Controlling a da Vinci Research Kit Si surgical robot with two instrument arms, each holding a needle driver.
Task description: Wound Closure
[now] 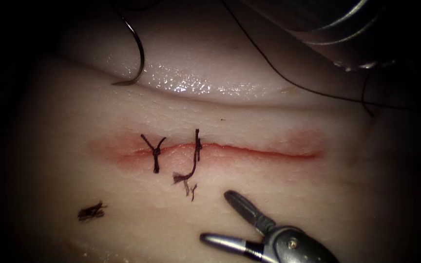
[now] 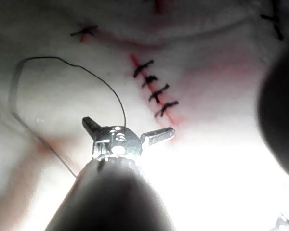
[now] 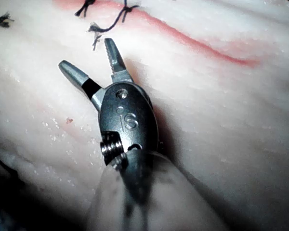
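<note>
1. The right arm's steel needle driver (image 1: 222, 216) enters the endoscope view at five o'clock; its two jaws are spread wide and grasp nothing; in its own wrist view (image 3: 94, 60) one jaw shows a serrated inner face, and the dark rounded wrist housing bears a stamped mark that reads like "S" beside two small dots and a threaded screw.
2. The left arm's tool (image 2: 127, 132) shows in its wrist view with both short jaws splayed apart — empty; a thin thread loops just behind it.
3. The curved dark metal needle (image 1: 137, 51) lies at eleven o'clock on the glossy, pale, wet tissue (image 1: 278, 195), far from the cut, held by neither tool; whether its tip enters the tissue I cannot tell.
4. The fine black thread (image 1: 269, 65) trails across towards two o'clock.
5. The thin red horizontal cut (image 1: 254, 152) carries two knotted black stitches (image 1: 156, 152) at its left end — frayed tails below; a loose clipped tuft of thread (image 1: 91, 212) lies at eight o'clock.
</note>
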